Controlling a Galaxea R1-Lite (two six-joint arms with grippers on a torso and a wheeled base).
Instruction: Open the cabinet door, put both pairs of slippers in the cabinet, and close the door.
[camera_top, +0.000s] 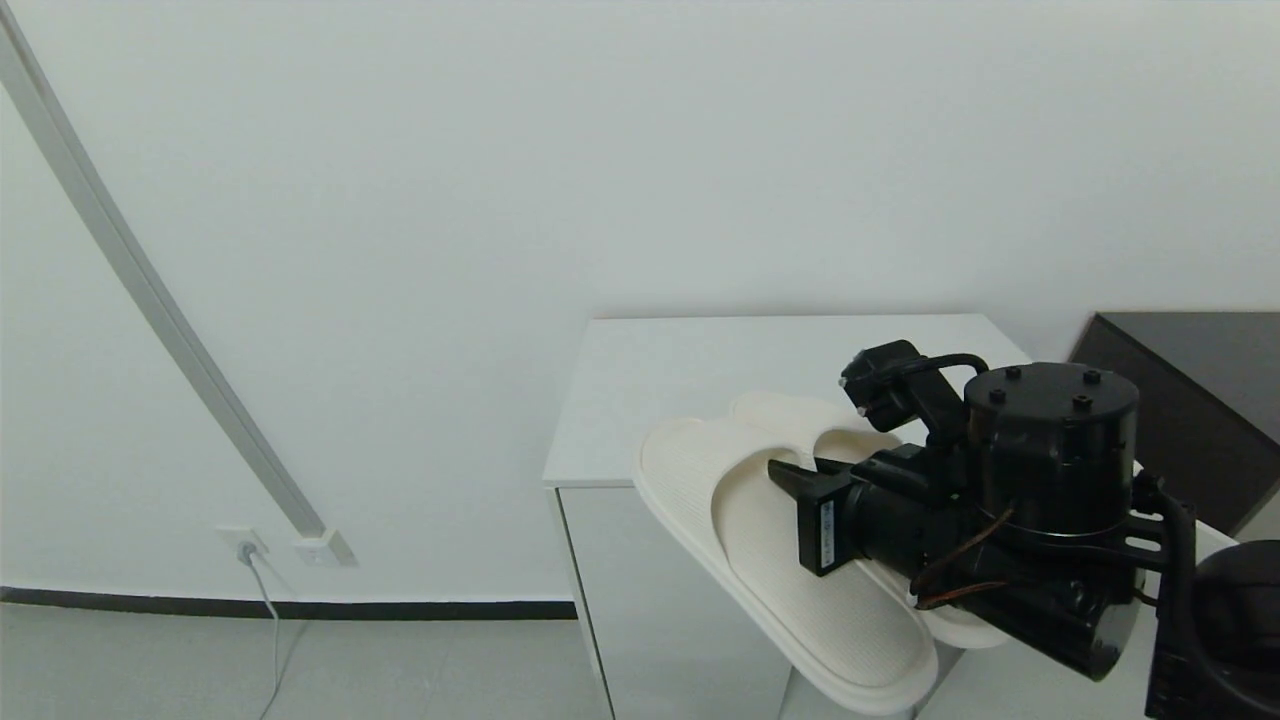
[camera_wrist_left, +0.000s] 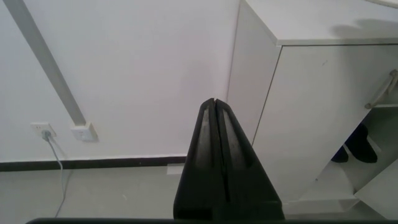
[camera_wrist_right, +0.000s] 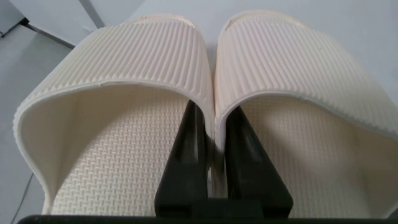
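Nearest the head camera, the right gripper (camera_top: 800, 480) carries a pair of slippers (camera_top: 740, 520), cream and ribbed, in the air in front of the white cabinet (camera_top: 760, 370), overlapping the front edge of its top. Its jaws are clenched on the two inner strap walls, pressed together between them, one jaw inside each slipper, as the right wrist view shows at the right gripper (camera_wrist_right: 214, 118) and the slippers (camera_wrist_right: 143, 62). The pair's long axis runs from the toes, up by the cabinet's front edge, down to the heels on the robot's side; the jaws point along it toward the toes, so the slippers would likely go in toe first. The left gripper (camera_wrist_left: 214, 106) sits lower, off the cabinet's left front corner, its jaws pressed together on nothing. From there the cabinet (camera_wrist_left: 311, 112) front stands just ahead, with a bar handle (camera_wrist_left: 385, 93) toward its far edge and, below it, what looks like an opening with a dark shape (camera_wrist_left: 359, 146) inside; whether the door is fully open I cannot tell. The left arm looks better placed to work the door, since the right is loaded.
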